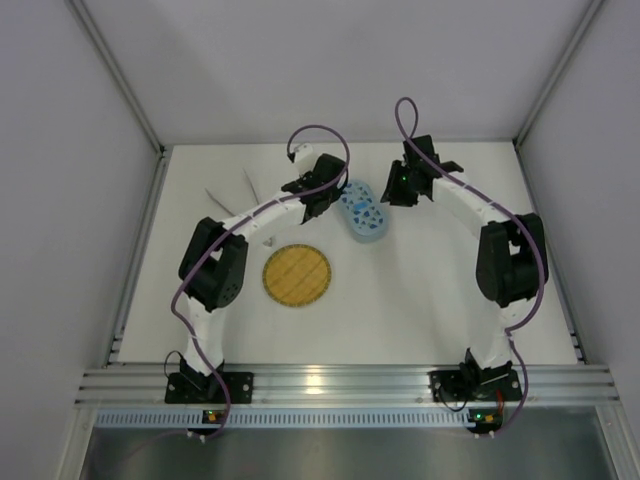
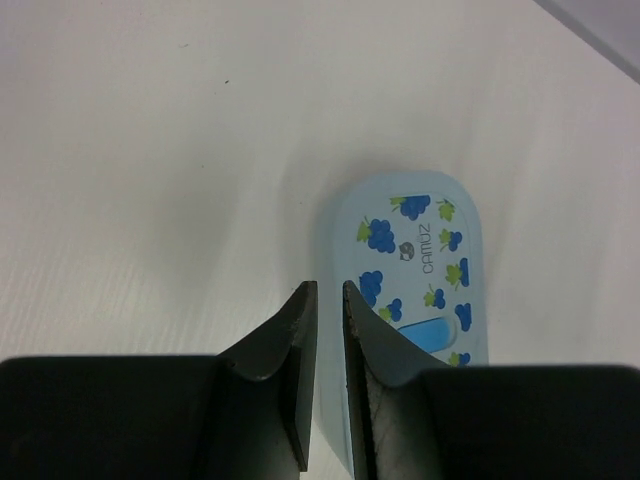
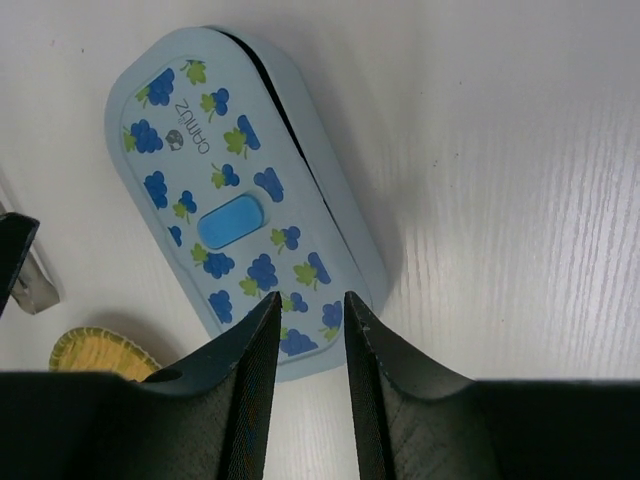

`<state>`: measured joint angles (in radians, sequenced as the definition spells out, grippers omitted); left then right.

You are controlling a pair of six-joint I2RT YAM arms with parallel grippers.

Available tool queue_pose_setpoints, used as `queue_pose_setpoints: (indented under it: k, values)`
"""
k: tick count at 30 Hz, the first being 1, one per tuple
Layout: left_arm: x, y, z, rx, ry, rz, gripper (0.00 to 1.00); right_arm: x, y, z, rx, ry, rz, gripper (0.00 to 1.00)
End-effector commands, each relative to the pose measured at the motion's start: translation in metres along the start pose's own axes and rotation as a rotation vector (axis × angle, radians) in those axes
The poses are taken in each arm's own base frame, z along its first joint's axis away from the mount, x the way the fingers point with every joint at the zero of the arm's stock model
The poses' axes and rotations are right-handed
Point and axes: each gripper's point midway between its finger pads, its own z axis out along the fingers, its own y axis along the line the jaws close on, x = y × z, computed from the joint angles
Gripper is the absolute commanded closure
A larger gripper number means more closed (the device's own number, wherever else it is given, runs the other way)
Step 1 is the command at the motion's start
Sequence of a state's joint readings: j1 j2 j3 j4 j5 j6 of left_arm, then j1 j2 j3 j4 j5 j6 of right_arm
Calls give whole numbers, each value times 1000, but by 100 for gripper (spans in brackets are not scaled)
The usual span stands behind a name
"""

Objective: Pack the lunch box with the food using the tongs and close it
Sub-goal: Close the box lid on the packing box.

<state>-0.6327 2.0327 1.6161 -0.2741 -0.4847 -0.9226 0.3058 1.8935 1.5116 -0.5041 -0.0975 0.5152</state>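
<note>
The light-blue lunch box (image 1: pixel 362 212) lies on the white table with its grape-patterned lid (image 3: pixel 230 200) on top; a dark seam shows along one long side of the lid. My left gripper (image 2: pixel 328 287) hangs over the left edge of the lunch box (image 2: pixel 420 250), its jaws shut to a thin slit with nothing in it. Over the box's other end, my right gripper (image 3: pixel 308 296) stands open and holds nothing. The pale tongs (image 1: pixel 240 188) lie on the table at the back left, beyond the left arm. No food is in view.
A round yellow woven plate (image 1: pixel 297 275) sits in front of the lunch box, its rim (image 3: pixel 95 350) showing at the lower left of the right wrist view. Grey walls close in the table on the left, back and right.
</note>
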Motion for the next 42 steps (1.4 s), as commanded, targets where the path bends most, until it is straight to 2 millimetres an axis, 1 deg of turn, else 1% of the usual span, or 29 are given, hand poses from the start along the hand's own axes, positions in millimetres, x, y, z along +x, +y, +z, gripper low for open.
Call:
queue_pose_setpoints:
  k: [1,2,3,6,7,8,9,11,12,13,14,18,19,20,21,22,25,26,28,32,34,39,42]
  values:
    - [5,3,9,-18,23,-5,79,-33,17,-14,-5,-88,-42,69]
    - [4,3,11,-17,25,-8,79,-35,17,-12,-2,-90,-40,69]
    - [7,3,12,-18,32,-8,80,-37,13,-9,17,-96,-37,69]
    - [13,6,18,-26,48,-17,80,-49,10,-4,37,-122,-8,68]
    - [14,7,20,-30,51,-19,81,-51,9,-2,41,-119,-1,68]
    - [16,7,21,-28,55,-18,82,-54,5,0,63,-129,5,68]
    - [16,6,23,-25,56,-19,82,-53,1,9,75,-117,13,68]
    - [19,6,26,-29,64,-14,82,-57,2,13,78,-110,16,68]
    - [16,3,27,-26,60,-17,82,-56,-3,19,94,-100,19,68]
    - [20,5,30,-34,68,-10,82,-60,-2,20,99,-103,25,68]
    - [20,5,31,-35,68,-10,82,-60,-4,22,105,-103,31,68]
    - [18,5,37,-41,67,-9,82,-64,-20,31,154,-106,66,67]
    - [16,3,40,-42,62,-11,82,-66,-22,31,155,-110,73,67]
    - [18,6,42,-54,66,-4,82,-69,-24,34,156,-114,79,67]
    - [16,5,42,-52,63,-6,82,-67,-26,36,162,-106,79,67]
    - [17,7,44,-57,67,-2,82,-70,-24,37,160,-110,81,67]
    - [16,6,50,-59,69,3,82,-67,-24,44,154,-87,80,67]
    - [13,4,51,-57,67,3,82,-65,-24,48,154,-78,80,67]
    - [16,5,55,-61,75,9,82,-64,-25,51,151,-71,80,67]
    - [18,-2,58,-43,82,6,82,-51,-29,60,155,-37,71,68]
    - [21,-2,62,-44,91,7,82,-48,-30,63,150,-32,72,68]
    - [27,-5,63,-31,112,2,82,-38,-29,66,140,-12,65,68]
    - [30,-6,65,-23,120,2,83,-35,-23,64,131,-13,51,68]
